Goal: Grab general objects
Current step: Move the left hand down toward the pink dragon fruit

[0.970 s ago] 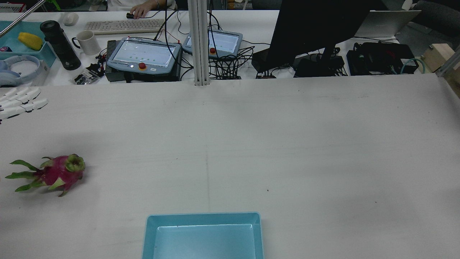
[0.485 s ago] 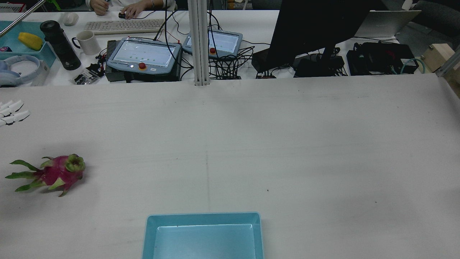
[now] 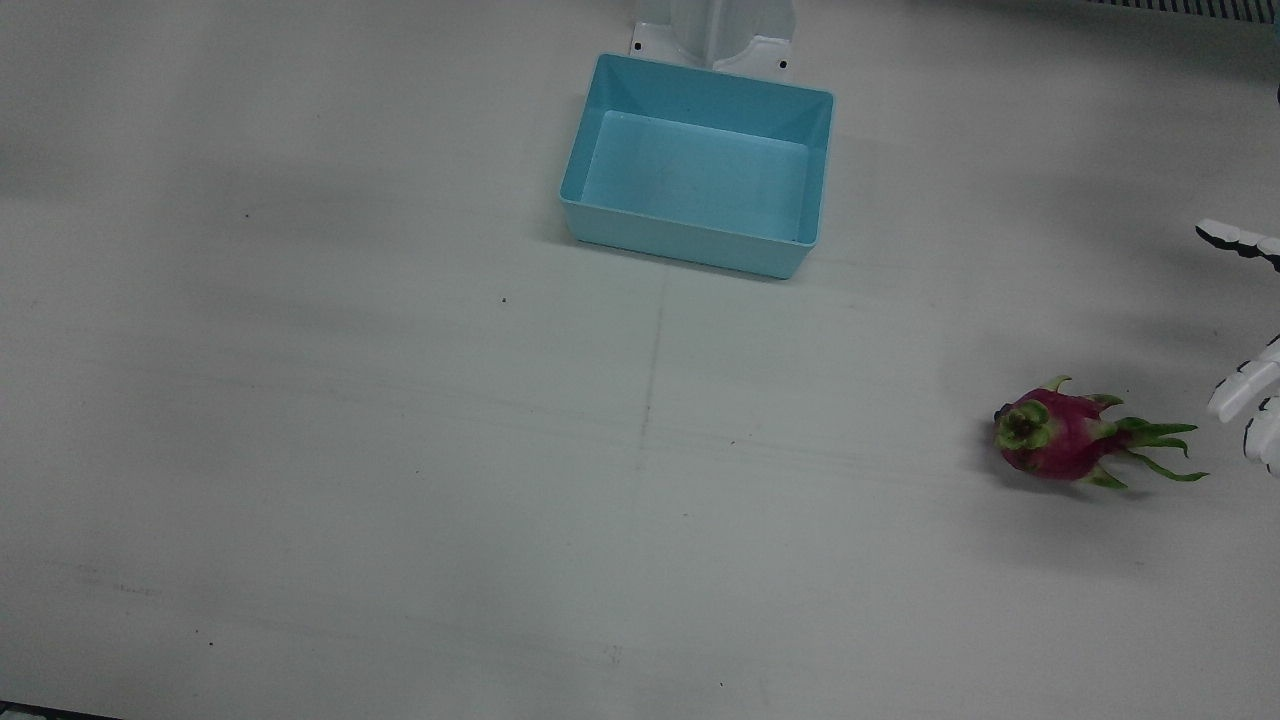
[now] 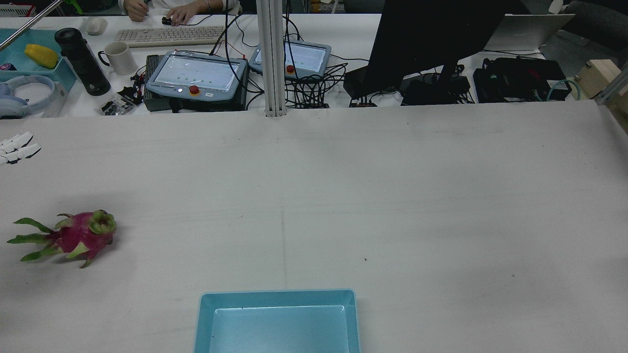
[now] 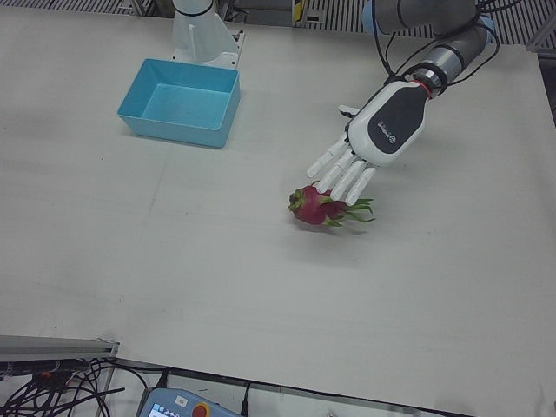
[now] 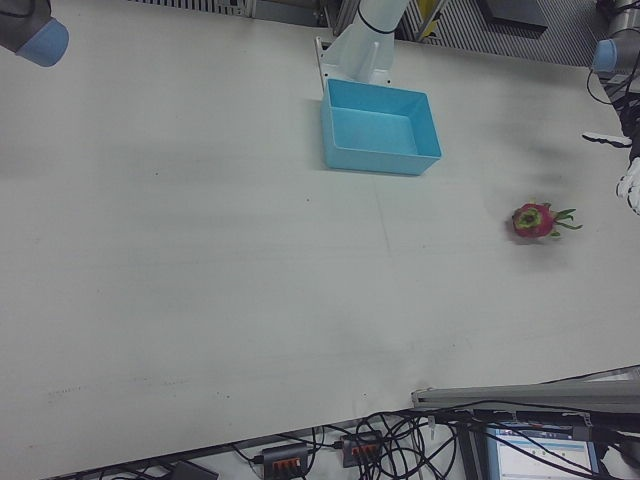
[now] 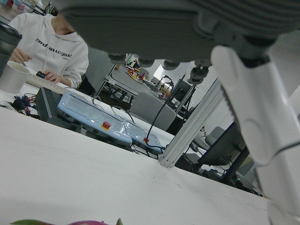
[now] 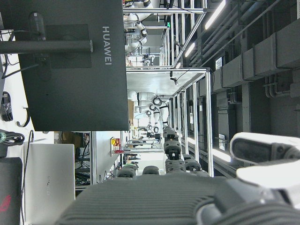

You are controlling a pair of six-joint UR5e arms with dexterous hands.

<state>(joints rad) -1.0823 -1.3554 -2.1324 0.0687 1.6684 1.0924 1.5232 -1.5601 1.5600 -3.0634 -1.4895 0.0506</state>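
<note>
Over the last second the left hand (image 5: 375, 139) has drawn back toward its own side — fingers spread, holding nothing — and now hovers beside the dragon fruit (image 5: 318, 207), just off its leafy end; the grasp looks not yet begun. The right hand (image 8: 187, 197) holds nothing that shows; its fingers' spread I cannot tell. Legible: "HUAWEI" on the monitor (image 8: 70, 70).

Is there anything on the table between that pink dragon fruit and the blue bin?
Nothing. In the front view, only bare white tabletop stretches from the dragon fruit to the blue bin.
</note>
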